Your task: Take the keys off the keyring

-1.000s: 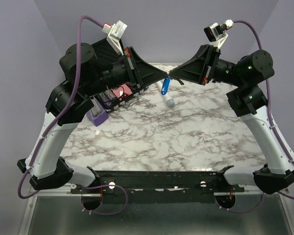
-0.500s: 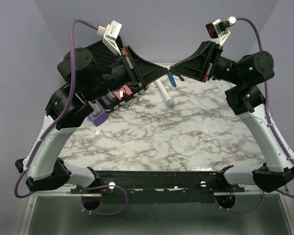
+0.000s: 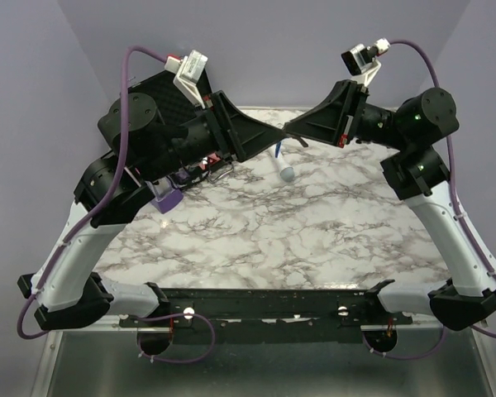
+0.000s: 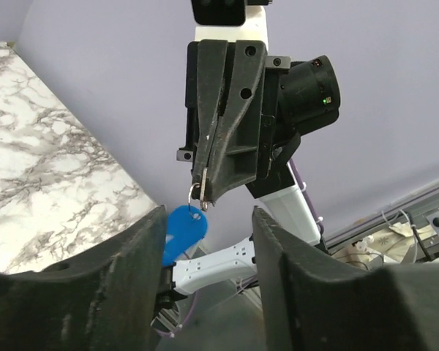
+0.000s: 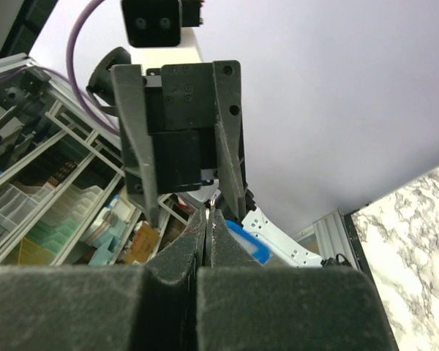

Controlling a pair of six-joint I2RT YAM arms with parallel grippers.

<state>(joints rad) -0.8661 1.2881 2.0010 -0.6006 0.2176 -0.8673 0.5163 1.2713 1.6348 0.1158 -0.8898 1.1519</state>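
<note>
Both grippers meet in the air above the table's far edge. My right gripper (image 3: 291,127) (image 5: 207,213) is shut on a thin silver key (image 4: 202,187) (image 5: 216,198) at its fingertips. The blue oval keyring (image 4: 183,232) (image 5: 247,246) (image 3: 279,150) hangs from that metal piece on a small wire loop. My left gripper (image 3: 274,137) (image 4: 208,219) faces it, open, one finger on each side of the right gripper's tip. The keyring hangs just inside its left finger (image 4: 132,270); I cannot tell whether they touch.
A white wand (image 3: 286,170) lies on the marble table (image 3: 273,231) under the grippers. A purple metronome (image 3: 165,198) stands at the left, beside small items under the left arm. A black case (image 3: 157,87) sits at the back left.
My left gripper has opened and let go; a second ago both grippers were pinched together at the keyring. The left arm has barely moved, and the keyring now hangs from the right gripper alone.
</note>
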